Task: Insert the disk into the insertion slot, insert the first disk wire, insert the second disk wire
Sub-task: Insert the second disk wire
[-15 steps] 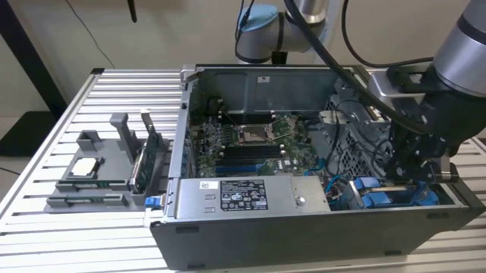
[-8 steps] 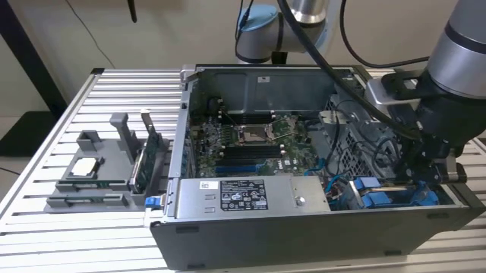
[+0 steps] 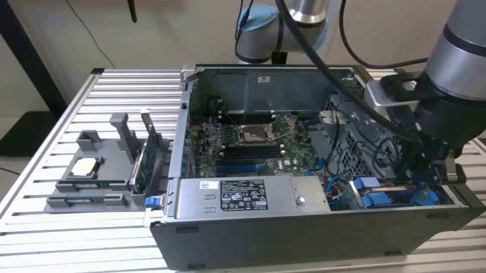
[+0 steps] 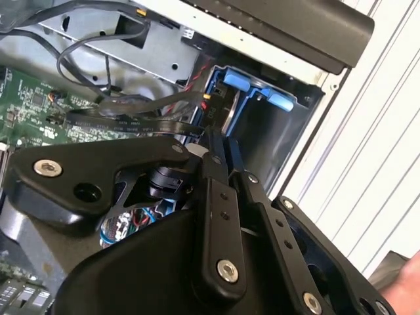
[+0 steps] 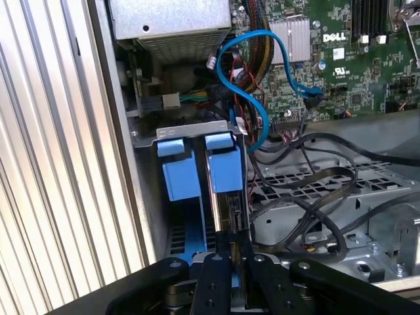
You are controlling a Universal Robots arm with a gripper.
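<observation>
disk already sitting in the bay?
Yes, in the first wrist view the disk on its blue carrier stands inside the insertion slot.

One open dark-grey computer case (image 3: 304, 239), holding one green motherboard (image 3: 251, 142) and one grey labelled power-supply box (image 3: 243, 196). Two bright blue plastic carrier tabs (image 5: 197, 143) side by side in the first wrist view; one light-blue data cable (image 5: 243, 72) looping at their 1 o'clock. One grey parts holder (image 3: 99, 170) at the case's 9 o'clock.
</observation>
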